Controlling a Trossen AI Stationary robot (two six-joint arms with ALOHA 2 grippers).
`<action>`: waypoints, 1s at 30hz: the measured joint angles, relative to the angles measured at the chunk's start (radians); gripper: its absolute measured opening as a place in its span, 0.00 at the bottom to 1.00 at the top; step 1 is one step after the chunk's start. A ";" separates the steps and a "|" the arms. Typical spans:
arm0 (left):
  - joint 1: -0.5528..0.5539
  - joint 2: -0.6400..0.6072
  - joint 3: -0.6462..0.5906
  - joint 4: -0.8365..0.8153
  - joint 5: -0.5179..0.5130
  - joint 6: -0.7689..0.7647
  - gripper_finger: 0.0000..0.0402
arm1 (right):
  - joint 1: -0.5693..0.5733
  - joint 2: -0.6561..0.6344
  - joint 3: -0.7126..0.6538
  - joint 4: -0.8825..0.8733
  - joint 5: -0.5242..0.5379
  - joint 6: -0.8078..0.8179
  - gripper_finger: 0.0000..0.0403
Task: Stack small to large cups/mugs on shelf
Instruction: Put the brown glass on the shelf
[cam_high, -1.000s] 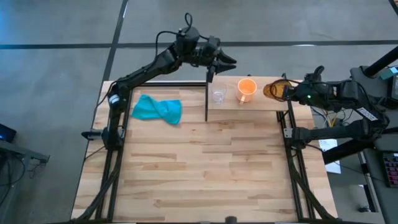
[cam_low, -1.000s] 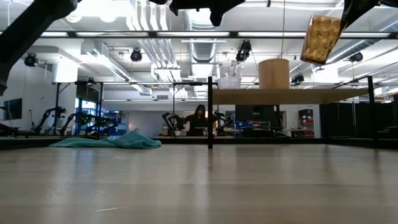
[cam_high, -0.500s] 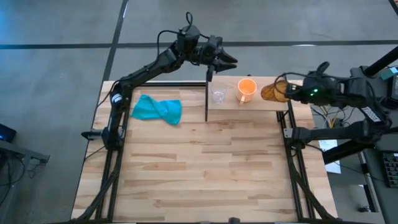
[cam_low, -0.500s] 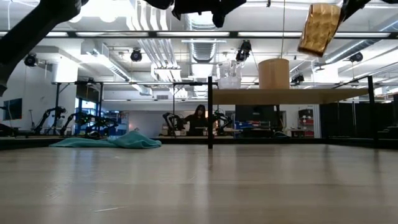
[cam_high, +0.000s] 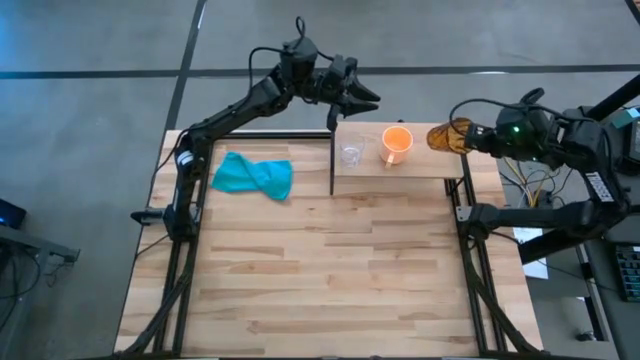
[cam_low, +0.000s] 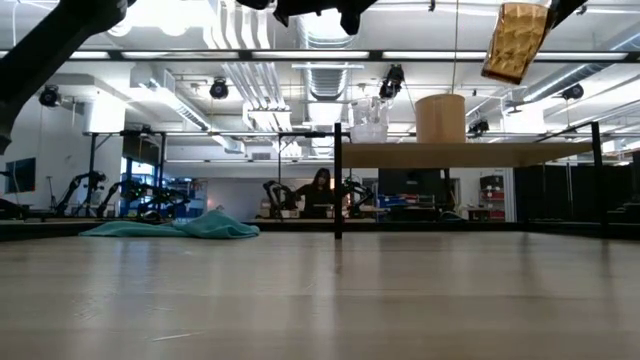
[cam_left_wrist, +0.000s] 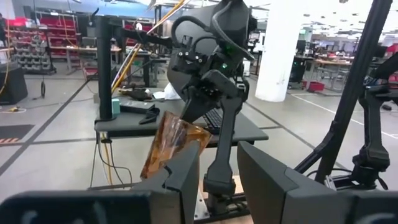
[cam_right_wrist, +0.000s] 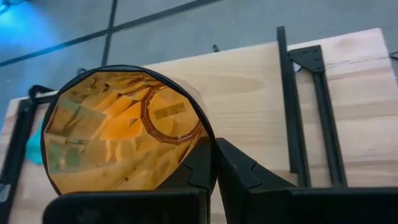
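The brown see-through faceted cup (cam_high: 446, 136) hangs tilted in the air over the shelf's right end, held by my right gripper (cam_high: 466, 136), which is shut on it; the low view shows the brown cup (cam_low: 514, 41) high above the board. The orange mug (cam_high: 397, 143) and the small clear glass cup (cam_high: 350, 153) stand upright on their bases on the shelf (cam_high: 430, 168). My left gripper (cam_high: 358, 98) hovers open above the shelf's far left corner, touching nothing. My right gripper pinches the brown cup's wall at its rim (cam_right_wrist: 210, 144), one finger inside the mouth and one finger (cam_right_wrist: 245, 174) outside. The fingers come from the table's right. The cup is lifted clear and tilted, its mouth facing the wrist and its base pointing left.
A crumpled teal cloth (cam_high: 252, 176) lies on the table left of the shelf. Black frame posts (cam_high: 332, 160) stand at the shelf's edges. The wide plank tabletop (cam_high: 320, 270) lies nearer. A person (cam_low: 320, 190) sits far behind the table.
My right gripper has risen and drawn back toward the table's far right, carrying the brown cup higher above the shelf's right end. The cup has stayed tilted in the hold. The mug and glass cup have not moved.
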 joint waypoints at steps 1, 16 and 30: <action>0.000 0.000 -0.001 0.000 0.000 -0.001 0.24 | -0.017 0.005 0.000 0.000 -0.006 -0.009 0.02; 0.000 -0.004 -0.005 -0.001 0.000 -0.053 0.24 | -0.212 0.066 -0.002 0.000 -0.143 -0.100 0.02; -0.011 -0.004 -0.009 -0.010 0.025 -0.054 0.24 | -0.291 0.163 -0.003 0.000 -0.214 -0.141 0.02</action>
